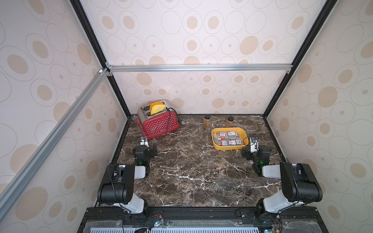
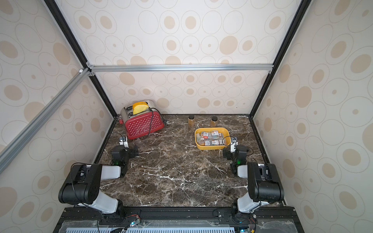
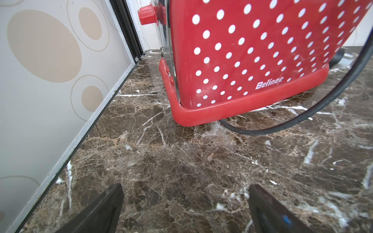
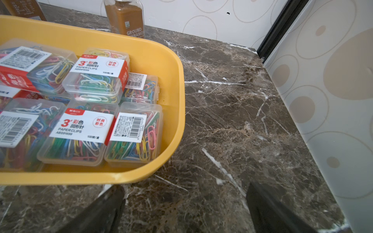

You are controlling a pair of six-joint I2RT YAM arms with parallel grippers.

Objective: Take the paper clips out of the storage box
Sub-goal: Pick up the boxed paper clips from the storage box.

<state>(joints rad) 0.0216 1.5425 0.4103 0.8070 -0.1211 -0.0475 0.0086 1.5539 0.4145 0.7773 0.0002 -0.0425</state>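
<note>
- The table (image 1: 191, 171) carries the whole work area. Its middle and near part are bare marble-patterned surface.
- The storage box (image 1: 229, 148) stands right of centre toward the back edge of the table, with two brown bottles (image 1: 206, 121) between it and that edge. It is a shallow, open-topped yellow tray, so the contents can be reached from above.
- The paper clips (image 4: 82, 133) all lie inside the storage box, packed in small clear lidded cases that touch one another. At least one case rests on top of its neighbours.
- Handling, as a judgement: each case appears rigid, light and smooth-walled, so it may slip under a weak pinch or drag a neighbour along. The topmost case is the easiest to reach and should be gripped across its two narrow sides.
- The right gripper (image 4: 184, 188) is fully open and holds nothing. It sits low over bare table just beside the near right corner of the storage box, not touching it.
- The left gripper (image 3: 185, 186) is likewise wide open and empty. It sits near the left edge of the table, facing the red toaster (image 3: 252, 60) and well apart from the storage box.
</note>
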